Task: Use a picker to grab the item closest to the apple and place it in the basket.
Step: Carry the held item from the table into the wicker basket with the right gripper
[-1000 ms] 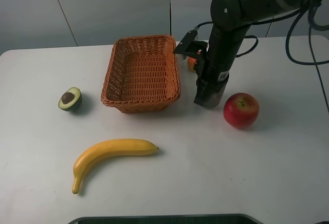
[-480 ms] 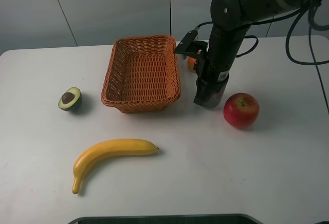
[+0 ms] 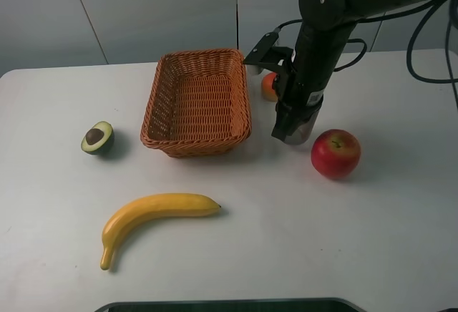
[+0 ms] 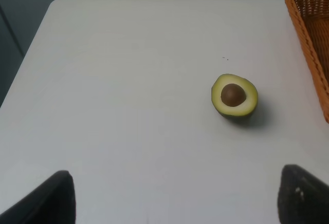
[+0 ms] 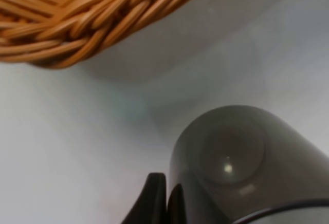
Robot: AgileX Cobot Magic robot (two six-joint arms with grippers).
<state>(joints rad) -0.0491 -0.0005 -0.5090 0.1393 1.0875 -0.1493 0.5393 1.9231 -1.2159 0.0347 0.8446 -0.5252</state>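
Note:
The red apple (image 3: 335, 154) lies on the white table, right of the wicker basket (image 3: 197, 58). My right gripper (image 3: 292, 122) points straight down between basket and apple, shut on a dark grey cup (image 3: 299, 133) that hangs just above the table. In the right wrist view the grey cup (image 5: 241, 167) fills the lower right, a dark finger (image 5: 154, 198) lies against it, and the basket wall (image 5: 77, 23) is close by. My left gripper (image 4: 175, 198) is open, its fingers far apart over bare table.
A small orange fruit (image 3: 268, 86) sits behind the right arm beside the basket. A halved avocado (image 3: 97, 137) (image 4: 234, 95) lies left of the basket. A banana (image 3: 154, 215) lies at the front left. Cables trail at the back right.
The right arm has risen a little and shifted slightly back, carrying the grey cup up off the table. Nothing else moved.

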